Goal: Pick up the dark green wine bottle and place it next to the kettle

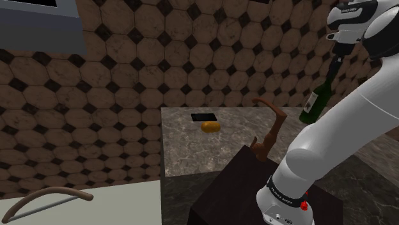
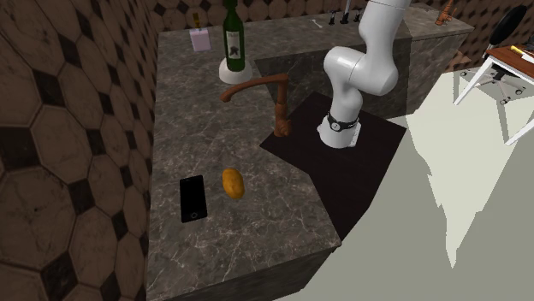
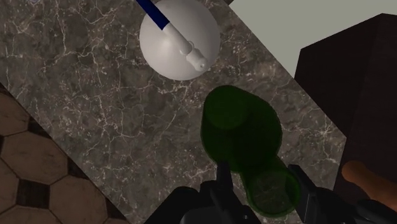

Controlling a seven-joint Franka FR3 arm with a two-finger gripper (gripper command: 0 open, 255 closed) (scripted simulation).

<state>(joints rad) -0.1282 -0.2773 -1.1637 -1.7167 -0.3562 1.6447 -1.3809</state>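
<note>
- Green bottle (image 3: pixel 242 127) clamped at the neck between black gripper (image 3: pixel 264 188) fingers.
- Bottle just beside white kettle (image 3: pixel 180 38) on marbled counter (image 3: pixel 76 95).
- Phone (image 2: pixel 193 198) well apart.

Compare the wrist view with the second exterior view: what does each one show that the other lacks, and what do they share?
Wrist view, not the other: the black jaws clasping the neck of the dark green wine bottle from above, and a blue handle across the white kettle. Second exterior view, not the wrist: a black phone and a yellow-orange lump lying on the marbled counter, plus the white arm. Shared: the wine bottle, the kettle close beside it, and the counter.
</note>
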